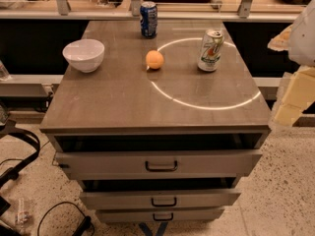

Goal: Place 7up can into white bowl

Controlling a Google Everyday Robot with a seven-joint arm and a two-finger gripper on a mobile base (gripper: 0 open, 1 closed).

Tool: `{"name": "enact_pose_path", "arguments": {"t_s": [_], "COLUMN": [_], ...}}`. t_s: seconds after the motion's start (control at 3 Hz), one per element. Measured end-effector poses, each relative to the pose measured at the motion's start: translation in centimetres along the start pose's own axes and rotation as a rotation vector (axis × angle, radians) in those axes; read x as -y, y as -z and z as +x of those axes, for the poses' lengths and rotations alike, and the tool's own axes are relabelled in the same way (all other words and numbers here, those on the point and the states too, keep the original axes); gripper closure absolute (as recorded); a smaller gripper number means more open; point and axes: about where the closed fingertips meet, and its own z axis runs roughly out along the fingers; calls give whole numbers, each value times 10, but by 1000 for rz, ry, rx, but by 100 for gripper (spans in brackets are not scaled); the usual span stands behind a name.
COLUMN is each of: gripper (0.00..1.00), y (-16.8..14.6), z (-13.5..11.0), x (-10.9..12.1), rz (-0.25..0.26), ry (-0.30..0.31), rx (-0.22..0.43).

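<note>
Well right of 7up can [210, 50] hung claw [297, 88], grip open; can wanted mid-body grasp, lifted over orange [154, 59] to white bowl [83, 55].

1 view only. Camera sits high at the table [123, 102] front, pitched down, facing its far edge and the rail [187, 14] behind. Mid range: whole top in frame, 3 drawers [160, 163] below, floor [285, 191] at the bottom corners. Gripper [295, 90] shows at right edge, close to lens, off the table's right side.
</note>
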Motion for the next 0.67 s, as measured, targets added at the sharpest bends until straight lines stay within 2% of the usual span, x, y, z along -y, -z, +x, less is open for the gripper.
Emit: {"name": "enact_pose_path", "arguments": {"t_s": [0.33,0.67], "gripper": [0,0], "y": [0,-2], "z": [0,-2], "x": [0,11], "rz": [0,50], "ry": [0,-29], "rx": [0,59]}}
